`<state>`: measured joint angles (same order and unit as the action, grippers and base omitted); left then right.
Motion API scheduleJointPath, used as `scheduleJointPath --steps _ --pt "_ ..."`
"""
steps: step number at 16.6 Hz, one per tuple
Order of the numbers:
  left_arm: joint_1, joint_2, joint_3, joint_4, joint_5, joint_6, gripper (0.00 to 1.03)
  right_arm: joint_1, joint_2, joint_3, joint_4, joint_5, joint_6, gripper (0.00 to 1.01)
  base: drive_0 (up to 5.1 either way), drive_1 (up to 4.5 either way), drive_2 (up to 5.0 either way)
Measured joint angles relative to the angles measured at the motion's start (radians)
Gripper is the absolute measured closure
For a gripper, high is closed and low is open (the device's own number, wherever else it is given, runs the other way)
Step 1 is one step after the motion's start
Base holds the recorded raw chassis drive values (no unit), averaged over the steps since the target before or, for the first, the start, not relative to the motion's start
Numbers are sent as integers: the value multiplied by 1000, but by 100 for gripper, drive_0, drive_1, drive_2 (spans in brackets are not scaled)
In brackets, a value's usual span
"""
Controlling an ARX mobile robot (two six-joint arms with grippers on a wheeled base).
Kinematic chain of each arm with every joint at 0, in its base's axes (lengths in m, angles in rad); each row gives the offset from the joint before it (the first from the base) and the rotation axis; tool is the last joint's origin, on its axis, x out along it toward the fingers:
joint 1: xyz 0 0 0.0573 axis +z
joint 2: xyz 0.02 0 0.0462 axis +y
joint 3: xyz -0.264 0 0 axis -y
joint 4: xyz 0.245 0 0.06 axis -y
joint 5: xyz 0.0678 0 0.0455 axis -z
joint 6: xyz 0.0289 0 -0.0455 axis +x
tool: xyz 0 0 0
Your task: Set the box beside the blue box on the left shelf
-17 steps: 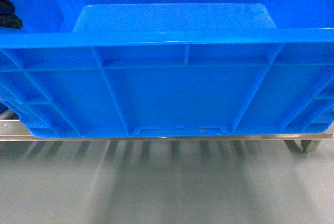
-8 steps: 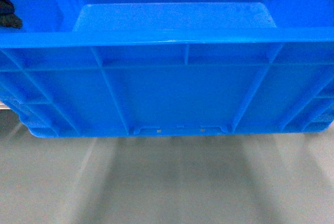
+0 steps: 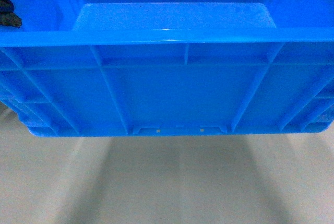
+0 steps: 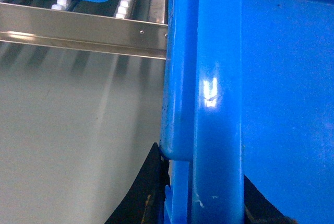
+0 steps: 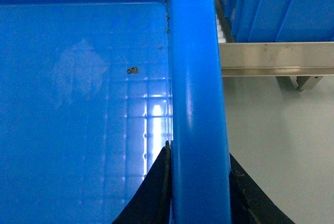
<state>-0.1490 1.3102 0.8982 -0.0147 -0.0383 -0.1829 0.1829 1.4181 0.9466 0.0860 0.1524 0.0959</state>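
Right wrist view. Thick bright-blue rim of the box (image 5: 197,104) running straight up the middle, top to bottom. Left of it, smooth inside floor with a faint grid pattern, a bright glare patch and one small dark speck. Black fingers (image 5: 151,195) of the right gripper (image 5: 195,195) at the bottom, one each side of the rim, clamped against it. Upper right: grey metal rail of the left shelf (image 5: 276,59), another blue box (image 5: 276,7) on it, white rollers just beside. Below, pale grey floor (image 5: 282,151).
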Motion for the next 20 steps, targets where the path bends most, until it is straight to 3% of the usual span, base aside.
scheduleJointPath --steps 6,20 --pt "0 0 0 0 0 0 86 0 0 0 2 0 0 82 0 0 0" --pt "0 -1 0 0 0 0 86 0 -2 0 2 0 0 82 8 426 -410"
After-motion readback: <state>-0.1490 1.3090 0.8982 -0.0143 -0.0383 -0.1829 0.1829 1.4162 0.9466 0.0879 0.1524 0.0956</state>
